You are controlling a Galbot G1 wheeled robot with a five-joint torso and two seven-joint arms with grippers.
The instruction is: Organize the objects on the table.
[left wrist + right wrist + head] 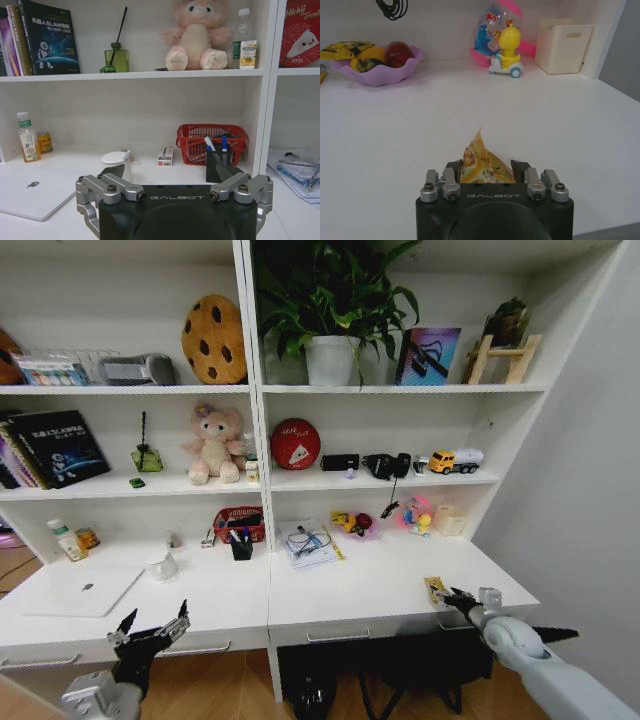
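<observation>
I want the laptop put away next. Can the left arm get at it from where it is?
Probably yes. The left gripper hangs open at the table's front edge, and the closed laptop lies flat just beside it with nothing between.

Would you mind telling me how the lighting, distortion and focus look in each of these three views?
Head view: wide-angle bending of the shelf uprights, even light, dark shadow under the desk. Left wrist view: evenly lit and sharp, left gripper dark in the foreground. Right wrist view: bright desktop, right gripper around the yellow packet, soft shadows by the purple bowl.
</observation>
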